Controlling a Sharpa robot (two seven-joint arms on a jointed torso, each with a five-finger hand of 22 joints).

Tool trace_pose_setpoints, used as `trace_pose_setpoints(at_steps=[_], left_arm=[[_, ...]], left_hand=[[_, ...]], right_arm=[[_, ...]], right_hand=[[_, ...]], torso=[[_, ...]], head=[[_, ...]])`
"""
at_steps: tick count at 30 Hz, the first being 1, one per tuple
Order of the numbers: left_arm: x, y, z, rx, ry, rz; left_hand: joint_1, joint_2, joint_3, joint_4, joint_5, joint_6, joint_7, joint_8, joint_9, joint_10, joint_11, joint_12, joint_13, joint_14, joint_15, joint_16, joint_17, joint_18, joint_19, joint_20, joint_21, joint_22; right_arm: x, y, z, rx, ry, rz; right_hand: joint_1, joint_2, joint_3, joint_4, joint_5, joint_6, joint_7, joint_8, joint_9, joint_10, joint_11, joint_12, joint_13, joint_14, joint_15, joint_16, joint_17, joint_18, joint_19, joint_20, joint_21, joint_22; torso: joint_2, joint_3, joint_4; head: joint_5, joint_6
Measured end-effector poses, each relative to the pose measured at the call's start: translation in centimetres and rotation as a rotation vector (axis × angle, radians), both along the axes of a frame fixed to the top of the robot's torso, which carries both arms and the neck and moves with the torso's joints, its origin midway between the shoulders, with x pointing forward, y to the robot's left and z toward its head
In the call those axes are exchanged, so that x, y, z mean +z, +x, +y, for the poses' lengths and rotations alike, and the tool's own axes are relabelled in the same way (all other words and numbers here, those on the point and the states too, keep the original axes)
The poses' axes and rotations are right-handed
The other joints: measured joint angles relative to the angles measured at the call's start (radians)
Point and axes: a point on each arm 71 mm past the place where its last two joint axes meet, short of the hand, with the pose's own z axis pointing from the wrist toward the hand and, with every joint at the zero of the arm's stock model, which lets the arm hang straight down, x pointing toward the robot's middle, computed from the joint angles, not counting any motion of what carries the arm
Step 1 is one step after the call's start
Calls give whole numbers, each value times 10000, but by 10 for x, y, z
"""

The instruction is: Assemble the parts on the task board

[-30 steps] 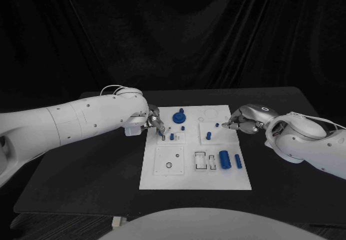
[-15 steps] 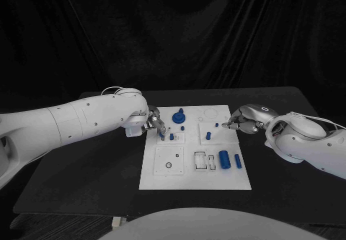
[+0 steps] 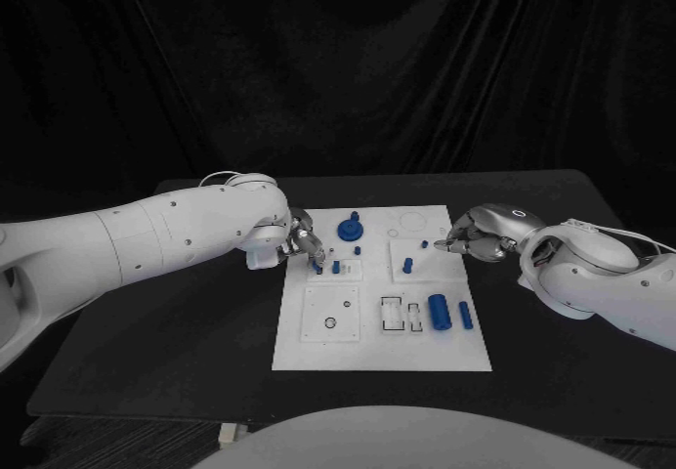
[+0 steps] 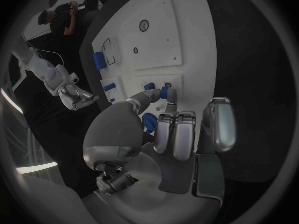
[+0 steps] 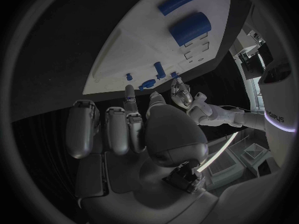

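Head view: left hand [image 3: 302, 244] fingers pinch a small blue peg [image 4: 164, 92] over the white task board [image 3: 317, 347]; seating needs alignment; right hand [image 3: 472, 237] curled, seemingly empty.

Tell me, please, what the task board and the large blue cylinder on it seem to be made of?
The task board looks like matte white plastic: flat, even, without shine. The large blue cylinder is probably moulded or printed plastic too, uniformly blue with a dull surface. Neither can be confirmed.

Robot lab (black curtain [image 3: 423, 88], black table [image 3: 184, 332])
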Motion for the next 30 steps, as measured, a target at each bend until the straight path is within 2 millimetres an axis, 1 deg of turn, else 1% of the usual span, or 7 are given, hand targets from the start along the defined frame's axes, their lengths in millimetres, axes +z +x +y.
trace_pose_setpoints(at_steps=[7,30], left_arm=[[-2,0,1,18,8,71],[-5,-1,0,-70,112,57]], left_hand=[[18,17,0,0,1,-7,-6,16,0,0,0,0,1,0,0,0,0,1,0,0,0,0],[28,25,1,1,-3,-5,-4,4,-14,0,0,0,0,0,1,0,0,0,0,1,-40,-2]], right_arm=[[0,0,0,2,0,4],[-1,0,1,12,6,17]], right_hand=[[40,40,0,0,0,0,0,0,0,0,0,12,1,0,0,0,-7,-1,0,0,-3,0],[39,39,0,0,-2,0,0,0,3,0,0,13,-5,0,0,0,-6,0,0,0,-2,7]], torso=[[-2,0,1],[-2,-1,2]], head=[[6,0],[8,0]])
